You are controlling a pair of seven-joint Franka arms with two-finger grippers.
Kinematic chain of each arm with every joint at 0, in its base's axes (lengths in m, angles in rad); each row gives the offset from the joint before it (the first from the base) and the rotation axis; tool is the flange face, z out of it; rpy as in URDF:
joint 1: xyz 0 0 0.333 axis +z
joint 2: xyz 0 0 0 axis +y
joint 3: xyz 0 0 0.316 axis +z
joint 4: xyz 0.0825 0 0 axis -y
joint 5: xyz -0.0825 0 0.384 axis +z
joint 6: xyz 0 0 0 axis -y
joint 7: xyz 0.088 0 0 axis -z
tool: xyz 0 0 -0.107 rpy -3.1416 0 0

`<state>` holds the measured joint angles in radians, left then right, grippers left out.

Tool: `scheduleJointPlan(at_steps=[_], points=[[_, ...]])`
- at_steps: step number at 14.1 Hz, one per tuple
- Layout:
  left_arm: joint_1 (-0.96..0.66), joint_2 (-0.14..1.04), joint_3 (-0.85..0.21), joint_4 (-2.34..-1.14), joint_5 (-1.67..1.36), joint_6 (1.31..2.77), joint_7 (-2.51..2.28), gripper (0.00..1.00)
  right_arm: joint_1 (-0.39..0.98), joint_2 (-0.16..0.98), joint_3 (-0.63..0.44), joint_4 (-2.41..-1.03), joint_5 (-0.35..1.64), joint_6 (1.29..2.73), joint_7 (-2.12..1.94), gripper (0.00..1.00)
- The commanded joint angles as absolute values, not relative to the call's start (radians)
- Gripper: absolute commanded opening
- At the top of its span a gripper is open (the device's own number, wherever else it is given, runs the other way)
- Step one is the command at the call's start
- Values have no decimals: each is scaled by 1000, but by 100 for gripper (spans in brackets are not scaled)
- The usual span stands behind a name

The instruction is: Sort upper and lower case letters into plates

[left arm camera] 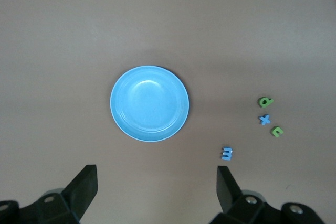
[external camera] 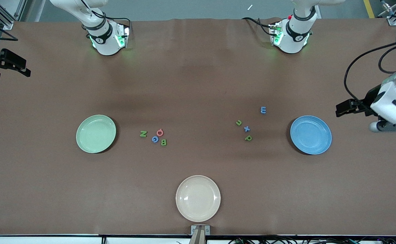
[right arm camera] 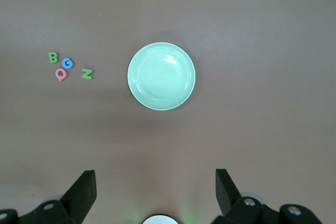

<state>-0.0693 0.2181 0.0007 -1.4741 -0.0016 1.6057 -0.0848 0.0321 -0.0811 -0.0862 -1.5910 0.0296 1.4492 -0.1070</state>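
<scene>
1. The left gripper point(left arm camera: 156, 187) is hanging with its two fingers point(left arm camera: 84, 184) spread wide and holding nothing, above the table at the left arm's end, looking down on the blue plate point(left arm camera: 149, 103).
2. The right gripper point(right arm camera: 155, 190) is hanging likewise, its fingers point(right arm camera: 83, 188) wide apart and empty, at the right arm's end of the table, high over the pale green plate point(right arm camera: 161, 76). The left arm is moving; the right arm is waiting.
3. The blue plate point(external camera: 310, 134) is sitting flat toward the left arm's end; the pale green plate point(external camera: 96, 133) is sitting flat toward the right arm's end. Both plates are holding nothing.
4. Near the blue plate four lowercase letters are lying flat on the brown table point(external camera: 198, 84): a blue m point(external camera: 263, 110) farthest from the front camera, a green n point(external camera: 239, 122), a blue x point(external camera: 247, 128) and a green p point(external camera: 248, 138) nearest it. The last three are forming a short slanted line.
5. Near the green plate four capitals are lying flat: a green N point(external camera: 143, 134) closest to that plate, then a red Q point(external camera: 160, 132), a blue G point(external camera: 155, 139) and a green B point(external camera: 163, 142) clustered close together.
6. A cream-white plate point(external camera: 198, 198) is sitting nearest the front camera, midway along the table.
</scene>
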Motion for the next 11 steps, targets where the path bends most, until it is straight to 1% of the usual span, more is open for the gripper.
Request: scheduleJointPlan(at_steps=[1, 3, 5, 9, 11], points=[[-83, 222, -9, -1466, -3, 1597, -87, 100, 28, -98, -83, -1638, 29, 1485, -94, 100], [-80, 216, -43, -1509, -6, 1603, -110, 100, 32, -98, -81, -1637, 29, 1482, -92, 100], [-78, 189, -63, -1578, -6, 1635, -112, 100, 34, -98, -81, -1635, 29, 1482, -92, 100], [-77, 57, -83, -1875, -29, 1834, -175, 100, 29, -94, -81, -1618, 22, 1473, -94, 100], [-75, 32, -95, -1966, -64, 1890, -184, 99, 29, -89, -81, -1612, 9, 1479, -97, 100]])
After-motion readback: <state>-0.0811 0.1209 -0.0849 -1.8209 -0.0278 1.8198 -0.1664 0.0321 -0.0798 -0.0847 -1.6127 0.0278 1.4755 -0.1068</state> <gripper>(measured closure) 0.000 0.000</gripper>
